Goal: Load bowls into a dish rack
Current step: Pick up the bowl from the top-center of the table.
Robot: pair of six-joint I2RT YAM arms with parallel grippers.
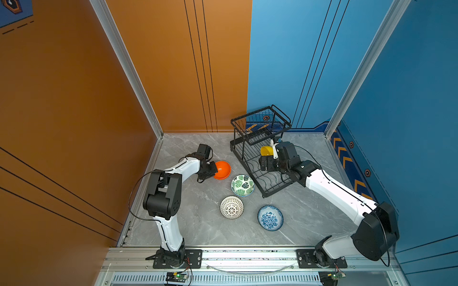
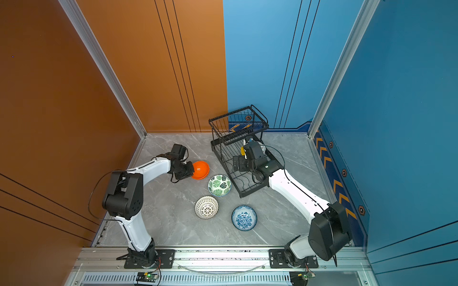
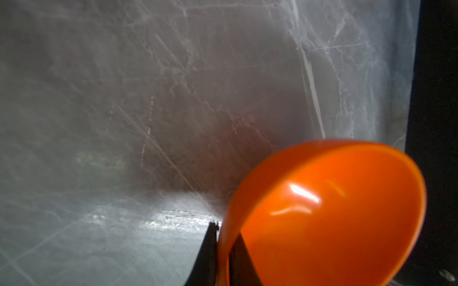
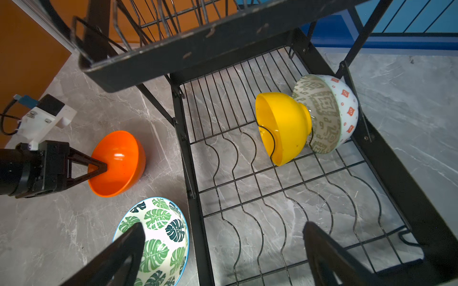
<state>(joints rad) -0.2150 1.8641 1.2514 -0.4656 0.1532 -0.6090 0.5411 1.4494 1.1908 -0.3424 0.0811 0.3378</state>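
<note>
Grey marble is showing across the tabletop [image 1: 198, 227], and nearest the arm bases the blue-and-white floral bowl [image 1: 270, 218] is sitting mouth-up, with the white lattice bowl [image 1: 231, 207] resting near it but apart. Further in, the leaf-patterned bowl [image 1: 242, 185] is standing mouth-up right beside the side rail of the dish rack [image 4: 401, 178]; whether it is touching the rail I cannot tell. Beyond that, the left gripper [image 4: 105, 167] is clenching the rim of the orange bowl [image 4: 119, 163] — one finger inside, one outside. The bowl is about upright with its mouth up, on the table side, outside the rack. The right gripper [image 4: 223, 230] is hanging released over the wavy dividers of the rack's base, its jaws standing wide and grasping nothing. Farther along the base, toward the raised basket tier [image 4: 198, 47], the yellow bowl [image 4: 282, 126] is standing on edge in the dividers, its foot nesting into the mouth of the grey-green patterned bowl [image 4: 322, 111] — that one is leaning on edge behind it, close to the rack's side rail
</note>
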